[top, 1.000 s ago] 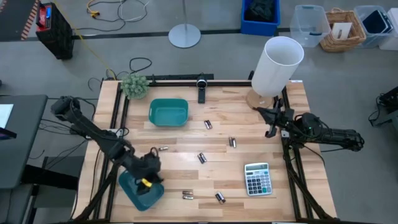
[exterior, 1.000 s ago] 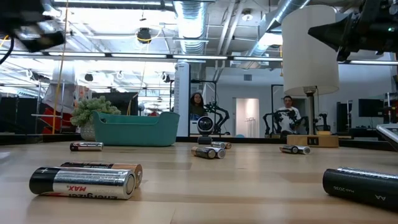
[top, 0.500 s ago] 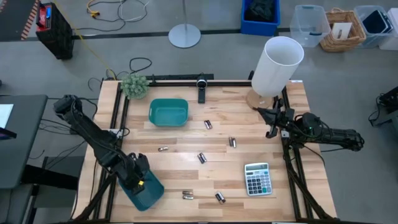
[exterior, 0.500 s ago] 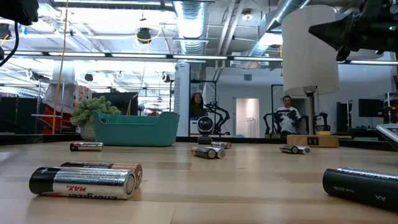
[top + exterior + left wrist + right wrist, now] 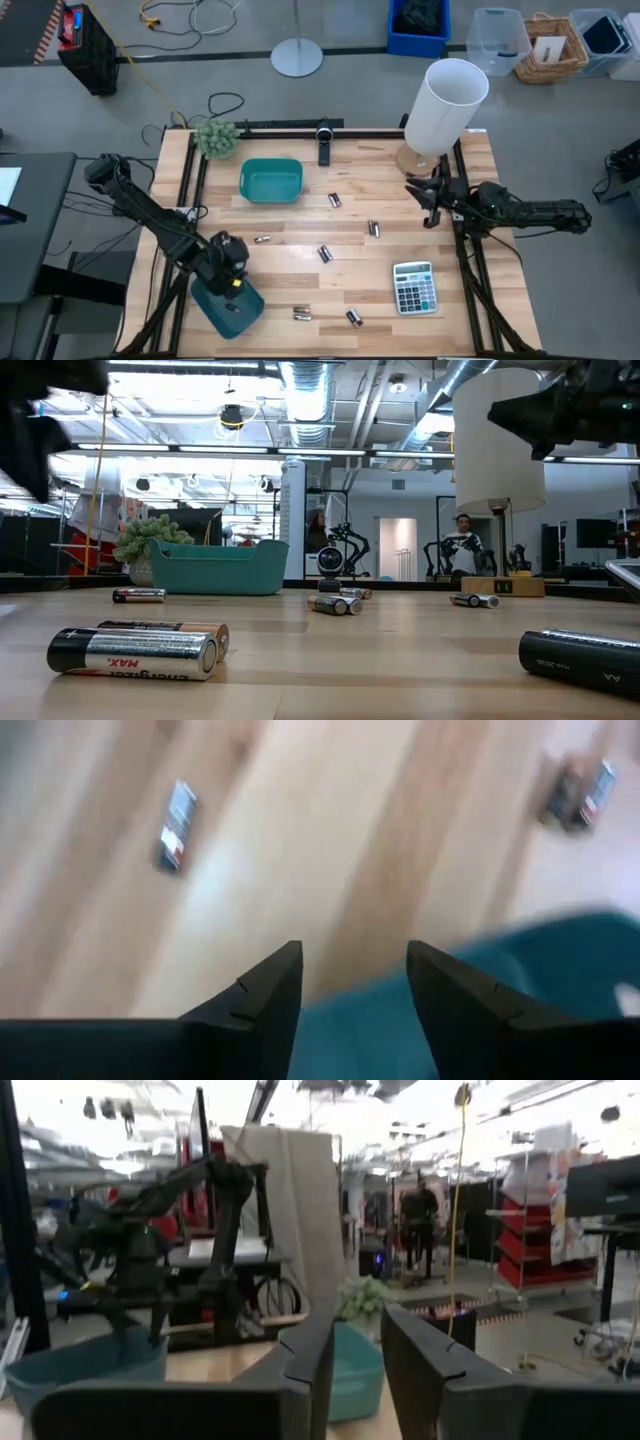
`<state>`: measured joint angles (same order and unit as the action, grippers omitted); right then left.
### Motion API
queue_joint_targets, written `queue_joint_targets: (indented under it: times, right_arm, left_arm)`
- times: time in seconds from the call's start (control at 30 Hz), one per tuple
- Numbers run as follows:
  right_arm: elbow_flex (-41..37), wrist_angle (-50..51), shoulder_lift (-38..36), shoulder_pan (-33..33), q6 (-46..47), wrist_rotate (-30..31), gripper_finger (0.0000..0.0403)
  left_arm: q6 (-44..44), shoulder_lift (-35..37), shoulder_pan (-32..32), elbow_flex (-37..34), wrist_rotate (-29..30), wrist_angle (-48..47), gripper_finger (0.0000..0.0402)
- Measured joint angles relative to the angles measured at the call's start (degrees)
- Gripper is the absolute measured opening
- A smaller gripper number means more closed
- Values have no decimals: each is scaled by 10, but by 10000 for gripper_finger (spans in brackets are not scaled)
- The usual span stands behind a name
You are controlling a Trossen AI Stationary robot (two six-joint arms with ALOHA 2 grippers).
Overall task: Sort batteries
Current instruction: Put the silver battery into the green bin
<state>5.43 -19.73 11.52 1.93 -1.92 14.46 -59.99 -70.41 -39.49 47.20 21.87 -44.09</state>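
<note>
High view: left pincer (image 5: 232, 262) gapes empty over teal bin (image 5: 237, 313); right pincer (image 5: 427, 196) parted, empty.

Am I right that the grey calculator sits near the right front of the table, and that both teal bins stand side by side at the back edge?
Not quite. The calculator is placed as you say, but the high view shows only one teal bin at the back; the other teal bin sits at the front left, below the left tool.
</note>
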Motion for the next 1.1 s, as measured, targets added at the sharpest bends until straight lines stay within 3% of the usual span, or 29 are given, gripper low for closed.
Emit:
queue_joint_targets:
  times: [0.2, 0.37, 0.57, 0.83, 1.1]
  right_arm:
    - [57, -2, 134, -28, -1, 0, 119]
    - [113, -31, 276, -48, -14, 0, 121]
    - [195, -94, 471, -70, -36, 0, 122]
    - [364, -93, 722, -87, -89, 0, 122]
    - [518, -55, 883, -77, -106, -46, 122]
  left_arm:
    - [62, 0, 52, 0, 50, 3, 169]
    - [60, 18, 58, 0, 202, 4, 169]
    - [61, 56, 57, -5, 281, -2, 169]
    - [70, 67, 31, -5, 392, 11, 169]
    - [56, 67, -23, -5, 451, 9, 169]
